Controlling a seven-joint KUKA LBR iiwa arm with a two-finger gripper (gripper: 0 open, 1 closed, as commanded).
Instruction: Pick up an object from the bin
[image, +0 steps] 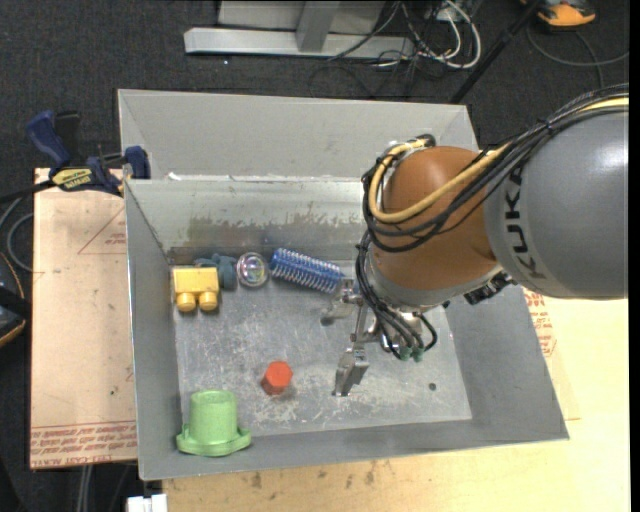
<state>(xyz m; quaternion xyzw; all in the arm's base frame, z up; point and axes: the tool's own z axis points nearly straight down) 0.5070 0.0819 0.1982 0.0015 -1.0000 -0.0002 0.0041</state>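
Note:
My gripper (347, 383) hangs low over the bin floor at middle right, under the arm's orange cover. Nothing shows in its grasp. A small red cap-like piece (277, 377) lies on the floor just left of it, a short gap away. A blue ribbed roller (307, 270) lies against the back wall, up and left of the gripper.
A clear little ball (251, 269) and a blue piece (225, 271) sit by the back wall, next to a yellow block with two studs (195, 288). A green cup with a flanged base (213, 423) stands in the front left corner. The arm covers the bin's right part.

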